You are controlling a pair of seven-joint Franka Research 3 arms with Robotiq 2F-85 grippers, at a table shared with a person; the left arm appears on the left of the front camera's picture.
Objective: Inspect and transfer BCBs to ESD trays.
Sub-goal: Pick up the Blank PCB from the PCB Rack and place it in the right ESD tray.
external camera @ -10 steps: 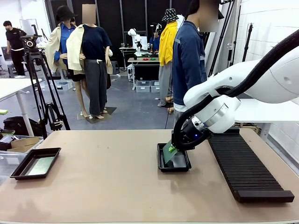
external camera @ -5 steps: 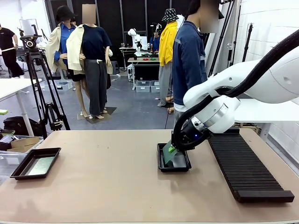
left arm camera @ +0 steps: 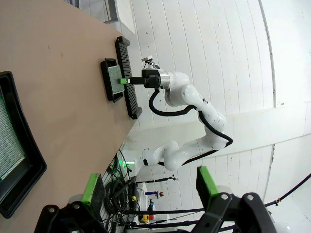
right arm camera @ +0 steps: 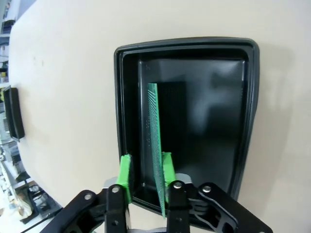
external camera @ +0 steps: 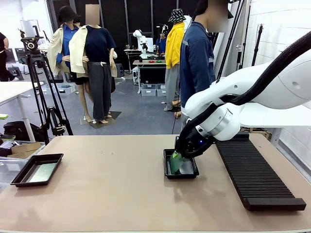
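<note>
The board [right arm camera: 154,141] stands on edge inside the right tray [right arm camera: 187,42]. In the right wrist view it shows its thin face, and its long axis runs straight out from the right jaws, parallel to the tray's long walls. It sits between the two green pads [right arm camera: 125,170]. It lies close against one pad, and a clear gap shows between it and the other, so the jaws are slightly spread, not pinching it hard. I can't tell whether its lower edge touches the tray floor.

In the front view the board [external camera: 176,162] leans at a tilt under the right arm, with its low end down in the tray [external camera: 190,175]. That tray sits on the worktop [external camera: 112,194] just beside the rack [external camera: 252,174]. A person [external camera: 197,63] stands at the far side.

The board is nearer one long wall, and most of the bare floor lies on its other side. To end flat it probably has to tip toward that open floor. If it tips toward the near wall it could end up propped on the rim.

The right arm is the one on the job. The left jaws are spread wide with nothing between the fingers [left arm camera: 92,187]. They hang well apart from all this, near the left tray [left arm camera: 29,165], which already holds a board [external camera: 41,172].
</note>
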